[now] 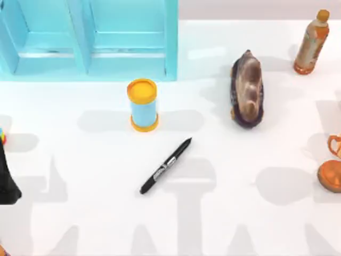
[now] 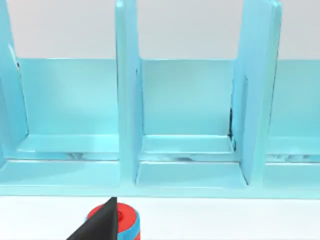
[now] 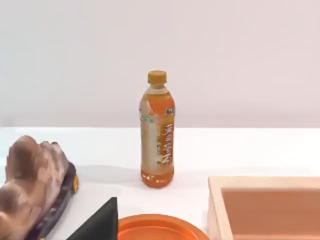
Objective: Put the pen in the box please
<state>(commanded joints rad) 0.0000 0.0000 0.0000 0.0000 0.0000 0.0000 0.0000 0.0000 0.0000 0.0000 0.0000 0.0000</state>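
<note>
The pen (image 1: 165, 166) lies slanted at mid-frame on the table (image 1: 256, 224), below the can (image 1: 143, 105). Left arm (image 1: 7, 178) at left edge; I cannot tell either tool's state.

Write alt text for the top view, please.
A black pen lies diagonally mid-table, untouched, in front of a yellow-lidded can. A light-blue shelf unit stands at the back left; a brown rock-like figure and an orange bottle stand right.

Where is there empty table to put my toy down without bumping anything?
The widest bare patch is along the table's near edge, below the pen. There is also room at the left between the blue shelf and the pen, left of the yellow-lidded can. It is crowded at the right: brown figurine, orange bottle, orange dish.
</note>
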